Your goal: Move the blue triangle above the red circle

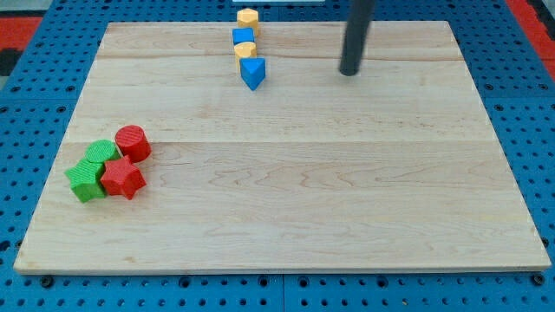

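The blue triangle (252, 73) lies near the view's top, a little left of centre, at the bottom of a short column of blocks. The red circle (133, 142) sits at the view's left, at the top right of a cluster. My tip (349, 72) is at the view's top, to the right of the blue triangle, about a hundred pixels from it and not touching any block. The rod rises out of the view's top edge.
Above the blue triangle stand a yellow block (245, 50), a blue cube (243, 36) and another yellow block (248, 17). Beside the red circle lie a green circle (102, 152), a green star-like block (86, 180) and a red star (122, 178). The wooden board (286, 217) rests on blue pegboard.
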Action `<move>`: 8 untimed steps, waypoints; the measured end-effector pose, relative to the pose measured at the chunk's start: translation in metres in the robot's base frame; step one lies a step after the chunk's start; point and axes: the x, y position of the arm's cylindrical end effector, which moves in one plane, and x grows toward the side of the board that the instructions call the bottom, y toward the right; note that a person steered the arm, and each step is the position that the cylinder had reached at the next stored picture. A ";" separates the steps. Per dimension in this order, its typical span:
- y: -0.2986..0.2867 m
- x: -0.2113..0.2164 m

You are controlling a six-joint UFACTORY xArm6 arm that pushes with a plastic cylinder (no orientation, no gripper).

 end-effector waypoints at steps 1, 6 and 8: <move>-0.078 -0.007; -0.287 -0.002; -0.160 -0.018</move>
